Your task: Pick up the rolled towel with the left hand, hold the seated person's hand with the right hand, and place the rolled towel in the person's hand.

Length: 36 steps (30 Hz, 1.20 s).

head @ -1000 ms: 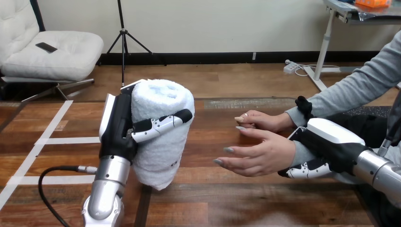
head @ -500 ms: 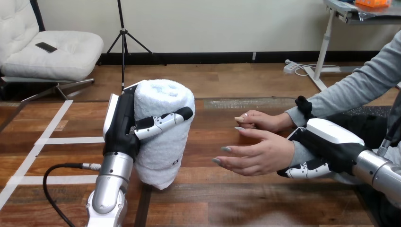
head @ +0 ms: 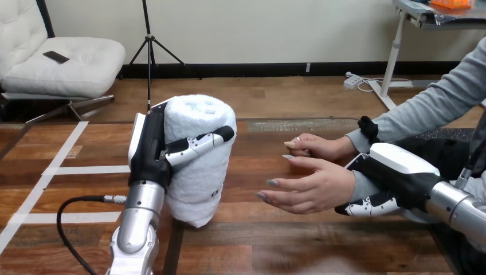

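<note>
Rolled towel [head: 198, 163], left of person's hand [head: 309, 186], is gripped by left robot hand [head: 150, 149]; person's wrist [head: 357, 184] is clasped by right robot hand [head: 395, 172].

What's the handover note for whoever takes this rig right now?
Left hand: fingers curled round the rolled towel, held roughly upright above the table.
Right hand: wrapped round the person's wrist, fingers curled beneath it.
The person's nearer hand is open, fingers pointing toward the towel, with a gap between them.
Done: towel picked up, wrist held.
Left: bring the towel across into the open hand and release it.
</note>
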{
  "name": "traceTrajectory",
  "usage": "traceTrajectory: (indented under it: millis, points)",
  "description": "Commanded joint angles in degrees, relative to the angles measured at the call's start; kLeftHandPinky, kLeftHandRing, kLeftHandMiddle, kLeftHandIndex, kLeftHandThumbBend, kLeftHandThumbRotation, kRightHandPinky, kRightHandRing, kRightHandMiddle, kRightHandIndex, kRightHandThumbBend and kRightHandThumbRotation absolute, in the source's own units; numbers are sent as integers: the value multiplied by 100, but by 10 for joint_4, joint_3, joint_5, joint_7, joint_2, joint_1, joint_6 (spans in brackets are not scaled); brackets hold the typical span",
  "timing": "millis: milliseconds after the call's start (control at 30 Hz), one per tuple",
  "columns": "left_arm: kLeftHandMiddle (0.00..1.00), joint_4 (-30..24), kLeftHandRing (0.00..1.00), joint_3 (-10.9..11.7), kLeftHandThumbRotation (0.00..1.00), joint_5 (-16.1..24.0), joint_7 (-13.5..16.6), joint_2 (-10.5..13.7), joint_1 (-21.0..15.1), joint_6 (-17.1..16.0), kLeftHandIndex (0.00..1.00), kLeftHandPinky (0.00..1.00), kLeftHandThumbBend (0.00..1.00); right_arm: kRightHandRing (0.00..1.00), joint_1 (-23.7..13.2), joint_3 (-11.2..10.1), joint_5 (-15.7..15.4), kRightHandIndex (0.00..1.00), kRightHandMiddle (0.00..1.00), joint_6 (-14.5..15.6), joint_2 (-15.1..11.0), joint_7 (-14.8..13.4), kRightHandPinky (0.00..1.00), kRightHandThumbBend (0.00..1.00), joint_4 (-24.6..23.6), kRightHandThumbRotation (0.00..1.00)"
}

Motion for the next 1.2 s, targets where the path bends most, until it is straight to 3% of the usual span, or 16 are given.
traceTrajectory:
  millis: [0, 333, 733, 1167]
  points:
    - [38, 5, 33, 11, 0, -8, 1, -14, -79, -32, 41, 29, 64, 21, -26, -16, 20, 31, 26, -15, 11, 2, 18, 54, -34, 34]
    - [38, 17, 33, 16, 0, -17, 2, -31, -88, -37, 40, 29, 65, 20, -26, -19, 24, 28, 25, -11, 11, 10, 18, 53, -35, 40]
    - [38, 22, 32, 26, 0, -27, 0, -63, -98, -41, 40, 29, 64, 21, -29, -20, 22, 31, 26, -2, 14, 12, 20, 53, -39, 41]
    - [38, 31, 32, 30, 0, -36, 1, -96, -108, -40, 40, 29, 64, 20, -34, -18, 20, 30, 25, -12, 20, 9, 19, 53, -38, 37]
